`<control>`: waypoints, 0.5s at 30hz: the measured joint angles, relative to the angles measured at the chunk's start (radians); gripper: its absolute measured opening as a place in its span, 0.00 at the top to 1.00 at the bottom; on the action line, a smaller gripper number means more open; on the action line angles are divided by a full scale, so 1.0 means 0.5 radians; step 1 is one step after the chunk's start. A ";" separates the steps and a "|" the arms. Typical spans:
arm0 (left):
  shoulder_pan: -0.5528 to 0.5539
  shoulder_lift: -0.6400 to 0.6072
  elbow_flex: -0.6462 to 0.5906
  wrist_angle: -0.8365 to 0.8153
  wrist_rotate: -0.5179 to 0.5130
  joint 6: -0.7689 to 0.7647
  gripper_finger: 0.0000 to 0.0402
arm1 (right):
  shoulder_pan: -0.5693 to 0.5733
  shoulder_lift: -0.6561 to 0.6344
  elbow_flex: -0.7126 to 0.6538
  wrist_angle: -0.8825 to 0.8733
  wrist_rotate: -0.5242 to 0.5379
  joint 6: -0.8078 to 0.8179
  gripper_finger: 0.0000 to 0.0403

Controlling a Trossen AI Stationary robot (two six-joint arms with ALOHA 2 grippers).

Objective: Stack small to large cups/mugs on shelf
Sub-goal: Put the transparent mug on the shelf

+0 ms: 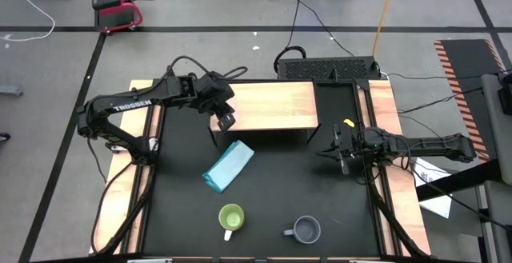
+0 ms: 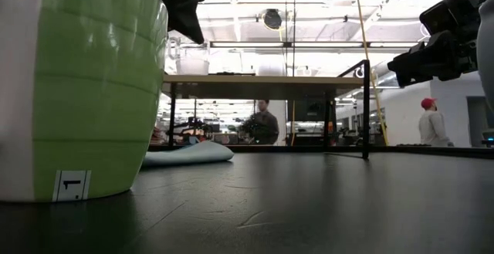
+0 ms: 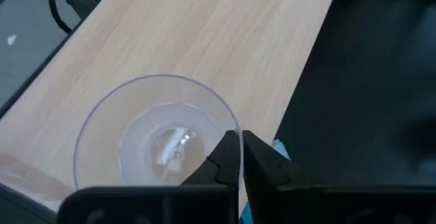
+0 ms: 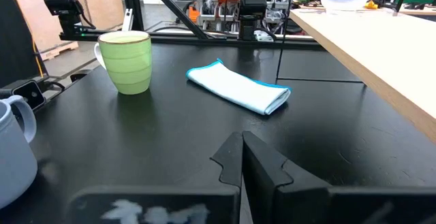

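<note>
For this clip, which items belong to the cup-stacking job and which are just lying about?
Job items:
clear glass cup
lime-green mug
grey-blue mug
shelf

Lying about:
light blue folded cloth

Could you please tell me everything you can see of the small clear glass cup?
The glass cup is small, round and transparent, with a thin rim, a thick base and a clear handle on its side. It looks empty and stands upright on the light-wood shelf, near its left end and front edge. The left gripper is shut on its rim, pinching the wall between its dark fingers. From the right wrist view it shows as a pale bowl shape on the shelf top.
</note>
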 joint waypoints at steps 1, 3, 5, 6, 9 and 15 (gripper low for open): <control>-0.001 0.000 0.000 0.000 0.000 -0.027 0.97 | -0.001 0.000 0.001 -0.001 0.000 -0.003 1.00; -0.002 0.000 0.000 0.000 0.000 -0.091 0.98 | -0.001 0.000 0.001 0.000 0.000 -0.016 1.00; -0.002 0.000 0.000 0.002 -0.002 -0.164 0.99 | -0.001 0.000 0.000 0.000 0.000 -0.024 1.00; -0.002 0.000 0.000 0.004 -0.002 -0.195 0.99 | 0.000 0.000 0.001 0.000 0.000 -0.025 1.00; -0.002 0.000 0.000 0.016 -0.002 -0.309 0.98 | -0.001 0.000 0.000 0.000 0.000 -0.025 1.00; -0.002 0.000 0.005 0.116 0.002 -0.476 0.99 | -0.001 -0.001 0.000 -0.002 -0.001 -0.026 1.00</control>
